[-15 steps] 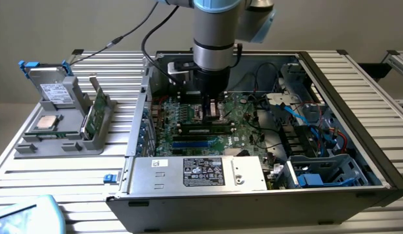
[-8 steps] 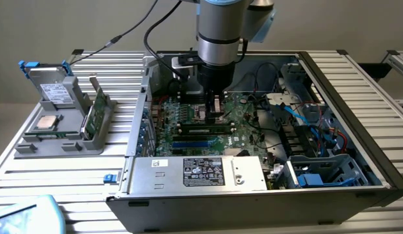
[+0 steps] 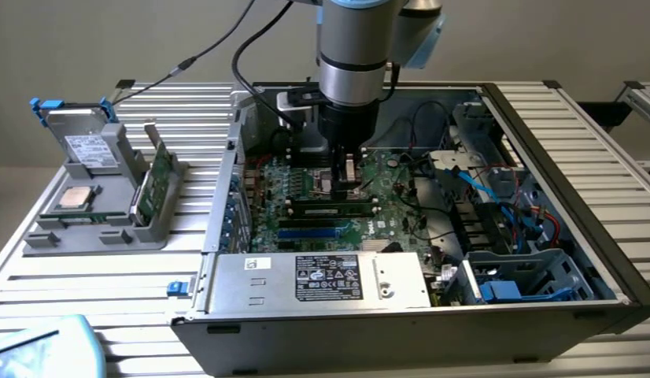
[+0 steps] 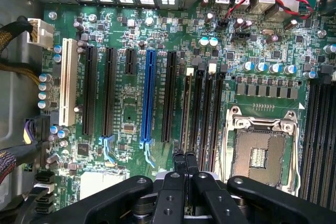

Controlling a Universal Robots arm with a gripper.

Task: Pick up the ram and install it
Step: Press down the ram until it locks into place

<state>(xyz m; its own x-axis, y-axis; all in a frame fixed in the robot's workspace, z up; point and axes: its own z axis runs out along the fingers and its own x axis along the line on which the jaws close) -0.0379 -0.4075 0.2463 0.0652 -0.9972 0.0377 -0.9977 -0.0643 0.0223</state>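
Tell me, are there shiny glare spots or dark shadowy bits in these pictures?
Exterior view: the ribbed metal table gleams bright, while the inside of the computer case sits in shadow under the arm. Wrist view: the motherboard is evenly lit, the white slot looks washed out, and the gripper, shut above the board, is dark and a bit soft up close.

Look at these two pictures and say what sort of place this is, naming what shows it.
Probably a robotics lab bench for computer assembly: an open computer case with its motherboard lies on a slatted aluminium table, and a grey parts holder stands beside it.
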